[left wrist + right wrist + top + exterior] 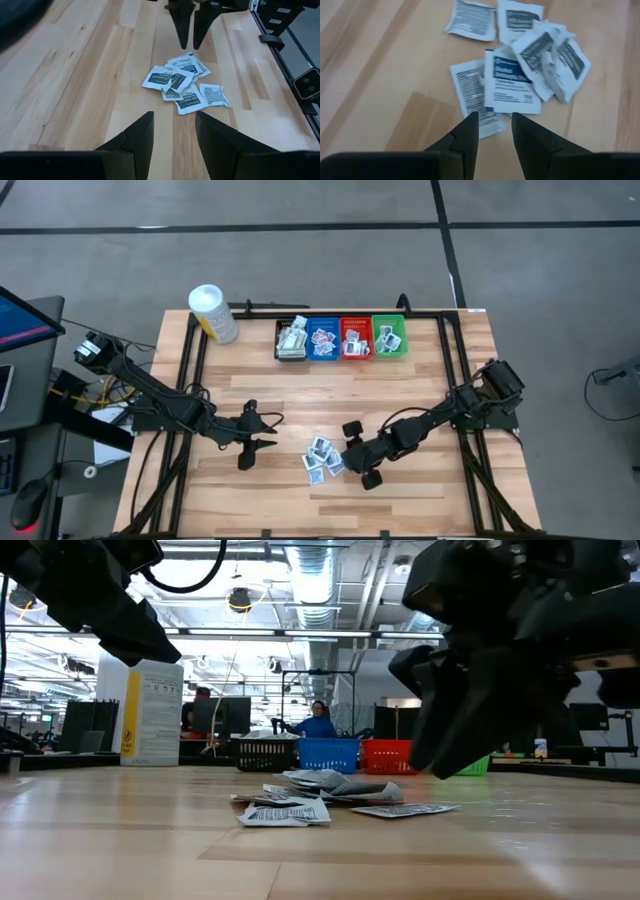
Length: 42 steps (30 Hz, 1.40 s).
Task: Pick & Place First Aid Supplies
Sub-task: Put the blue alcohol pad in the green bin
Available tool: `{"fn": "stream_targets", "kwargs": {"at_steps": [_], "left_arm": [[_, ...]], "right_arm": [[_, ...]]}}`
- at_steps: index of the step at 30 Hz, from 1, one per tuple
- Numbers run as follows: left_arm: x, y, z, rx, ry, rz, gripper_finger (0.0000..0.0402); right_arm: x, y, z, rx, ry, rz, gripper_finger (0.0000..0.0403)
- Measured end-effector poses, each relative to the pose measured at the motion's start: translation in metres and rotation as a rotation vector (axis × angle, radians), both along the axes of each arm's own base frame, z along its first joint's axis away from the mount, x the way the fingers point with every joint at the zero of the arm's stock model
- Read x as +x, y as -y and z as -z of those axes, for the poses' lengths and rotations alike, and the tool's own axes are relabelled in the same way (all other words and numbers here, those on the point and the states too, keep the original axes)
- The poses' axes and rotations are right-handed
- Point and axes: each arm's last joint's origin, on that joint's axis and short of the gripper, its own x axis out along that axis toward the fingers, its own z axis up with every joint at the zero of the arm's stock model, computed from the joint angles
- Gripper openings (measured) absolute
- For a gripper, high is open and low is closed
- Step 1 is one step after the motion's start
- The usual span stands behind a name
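Several first aid packets (322,458), white with blue or dark print, lie flat in a loose, overlapping pile on the wooden table (240,500), near its front middle. My right gripper (495,127) slants down at the pile's right side. It is open by a narrow gap, with its fingertips just short of the nearest packets (512,85) and nothing between them. My left gripper (175,132) is open and hangs above the table to the left of the pile (182,85), pointing toward it. In the low view the pile (310,802) lies in the middle.
Along the table's far edge stands a row of small bins holding packets: black (291,340), blue (322,338), red (355,338) and green (388,336). A white tub with a yellow label (213,313) stands at the far left. Black frame rails (190,370) run along both sides.
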Motion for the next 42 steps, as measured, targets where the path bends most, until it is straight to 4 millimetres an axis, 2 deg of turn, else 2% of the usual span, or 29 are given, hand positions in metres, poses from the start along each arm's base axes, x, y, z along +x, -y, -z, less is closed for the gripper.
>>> {"fn": "stream_targets", "kwargs": {"at_steps": [11, 21, 33, 37, 42], "left_arm": [[0.000, -0.001, 0.000, 0.009, 0.005, -0.016, 0.0145], [0.000, -0.001, 0.000, 0.009, 0.005, -0.016, 0.0145], [0.000, -0.001, 0.000, 0.011, 0.002, -0.016, 0.0145], [0.000, -0.001, 0.000, 0.011, 0.002, -0.016, 0.0145], [0.000, -0.001, 0.001, 0.013, -0.001, -0.016, 0.0145]], "right_arm": [[0.002, -0.003, -0.002, -0.045, 0.045, -0.080, 0.0111], [0.013, -0.007, 0.025, -0.034, 0.036, -0.083, 0.0111], [0.017, -0.004, 0.022, -0.088, 0.062, -0.028, 0.0109], [0.017, -0.004, 0.022, -0.086, 0.062, -0.031, 0.0089], [0.017, -0.005, 0.021, -0.082, 0.062, -0.034, 0.0037]]}}
